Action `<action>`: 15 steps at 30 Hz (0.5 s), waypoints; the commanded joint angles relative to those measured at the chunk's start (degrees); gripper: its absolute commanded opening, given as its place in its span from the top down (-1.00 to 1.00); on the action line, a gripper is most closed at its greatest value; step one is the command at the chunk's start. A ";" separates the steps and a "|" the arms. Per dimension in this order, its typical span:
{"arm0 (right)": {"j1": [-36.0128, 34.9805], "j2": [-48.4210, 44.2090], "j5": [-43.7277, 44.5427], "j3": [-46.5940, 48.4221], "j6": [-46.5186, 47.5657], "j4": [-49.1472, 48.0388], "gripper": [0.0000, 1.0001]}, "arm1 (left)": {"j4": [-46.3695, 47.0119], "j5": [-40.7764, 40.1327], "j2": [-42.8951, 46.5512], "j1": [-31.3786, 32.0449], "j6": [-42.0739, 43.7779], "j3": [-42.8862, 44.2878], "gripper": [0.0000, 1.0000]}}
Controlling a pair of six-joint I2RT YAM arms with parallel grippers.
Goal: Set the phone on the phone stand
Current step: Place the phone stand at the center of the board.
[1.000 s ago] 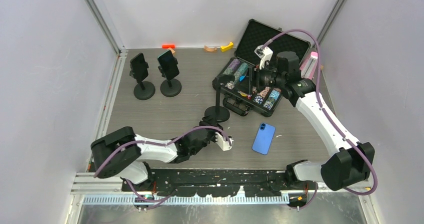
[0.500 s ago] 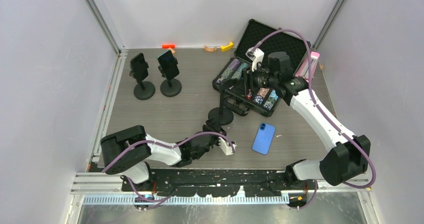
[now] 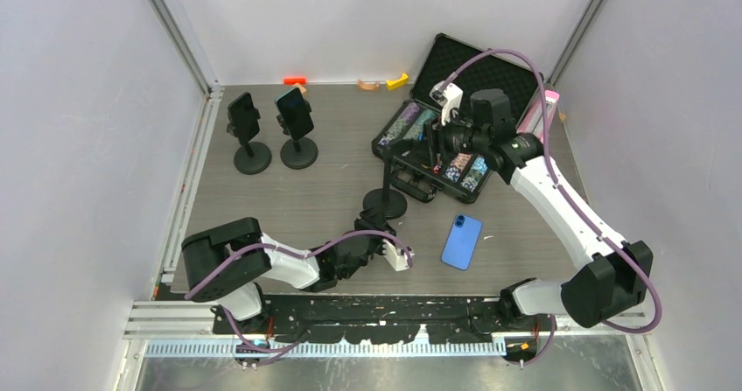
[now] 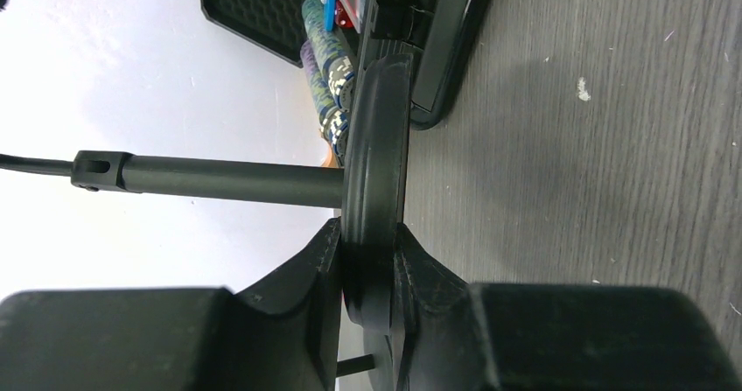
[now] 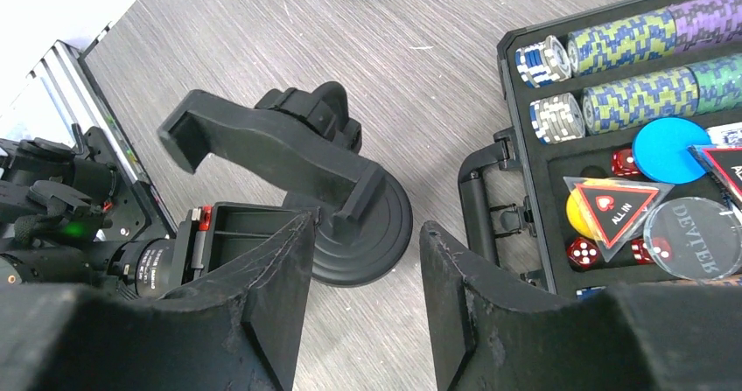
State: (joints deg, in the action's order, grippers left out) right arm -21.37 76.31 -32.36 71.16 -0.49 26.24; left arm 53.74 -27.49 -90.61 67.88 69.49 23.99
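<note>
Clamping the phone stand point(image 4: 376, 146) by its flat matte-black disc, the left tool point(image 4: 367, 264) lies low; the right tool point(image 5: 363, 233) gapes above; the slim blue phone point(image 3: 461, 241) rests on the grained counter point(image 3: 289, 203).

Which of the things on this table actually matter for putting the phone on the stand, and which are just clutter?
For the job: blue phone, lying flat; phone stand, base clamped by left gripper; right gripper, open over its cradle.
Lying about: poker chip case; loaded stand; second loaded stand; orange piece; yellow piece.
</note>
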 commanded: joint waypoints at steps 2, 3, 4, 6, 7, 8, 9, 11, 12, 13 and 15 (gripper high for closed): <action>-0.26 -4.05 0.78 1.55 2.69 0.35 -0.06 | 8.84 -1.30 0.91 0.32 -0.44 0.45 1.00; -0.26 -4.02 0.76 1.67 2.69 0.32 -0.06 | 8.84 -1.26 0.95 0.33 -0.48 0.40 1.00; -0.26 -3.81 0.68 1.87 2.65 0.27 -0.05 | 8.84 -1.31 1.04 0.35 -0.50 0.36 1.00; -0.26 -3.42 0.64 2.29 2.56 0.30 -0.03 | 8.84 -1.28 1.05 0.50 -0.35 0.36 1.00; -0.26 -3.22 0.70 2.44 2.48 0.24 -0.02 | 8.84 -1.34 1.16 0.63 -0.33 0.36 1.00; -0.26 -2.95 0.60 2.77 2.41 0.18 -0.01 | 8.84 -1.36 1.14 0.72 -0.24 0.36 1.00; -0.21 -2.81 0.57 2.94 2.25 0.08 0.00 | 8.84 -1.36 1.15 0.76 -0.16 0.29 1.00; -0.25 -2.43 0.59 3.42 2.11 0.10 0.03 | 8.84 -1.32 1.14 0.92 0.02 0.27 1.00; -0.25 -2.21 0.69 3.80 2.08 0.12 0.04 | 8.84 -1.27 1.21 0.98 0.03 0.27 1.00; -0.26 -2.08 0.75 3.90 2.12 0.08 0.06 | 8.84 -1.26 1.22 1.10 0.05 0.27 1.00; -0.26 -1.79 0.69 4.29 2.11 0.12 0.07 | 8.84 -1.27 1.06 1.19 0.03 0.27 1.00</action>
State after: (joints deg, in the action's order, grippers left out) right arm -21.37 74.17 -31.99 72.14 1.41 27.55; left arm 53.78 -27.88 -90.65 68.53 69.49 23.94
